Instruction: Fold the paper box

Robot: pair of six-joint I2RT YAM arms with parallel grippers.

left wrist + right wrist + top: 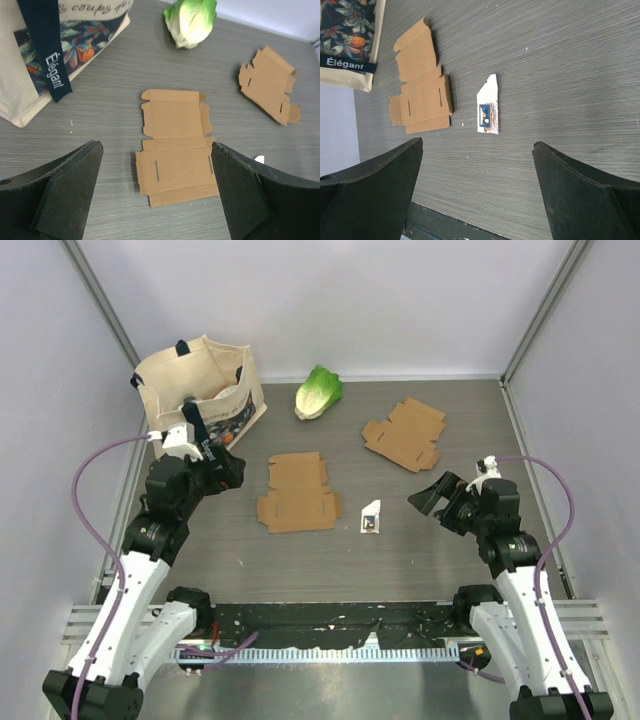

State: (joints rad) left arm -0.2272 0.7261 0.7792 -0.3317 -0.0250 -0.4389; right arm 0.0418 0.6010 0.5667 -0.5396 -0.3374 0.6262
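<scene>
Well, left gripper (226, 473) spread wide, flat cardboard box blank (297, 493) just ahead of it, right gripper (431, 496) likewise released, small packet (371, 517) before it.

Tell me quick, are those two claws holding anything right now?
Left gripper: open, holding nothing.
Right gripper: open, holding nothing.

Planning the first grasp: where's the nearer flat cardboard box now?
Top view: the nearer flat box lies just left of centre, between the left gripper and the small white packet.
</scene>
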